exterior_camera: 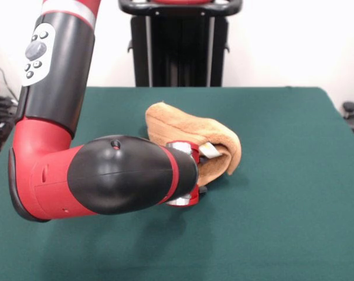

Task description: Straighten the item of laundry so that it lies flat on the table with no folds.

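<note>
The item of laundry (189,132), an orange-tan terry towel, sits bunched near the middle of the table (282,222), humped up and folded over itself, with one flap hanging down at its right side. A small white tag (210,150) shows on its front. My arm's red and black wrist (130,181) reaches across low in front of the towel. The gripper (201,175) at its end is pressed into the towel's front edge and is mostly hidden by the wrist and the cloth.
Dark green cloth covers the table on all sides of the towel. My arm's upper link (54,64) rises at the left. A black stand (180,44) is behind the far table edge.
</note>
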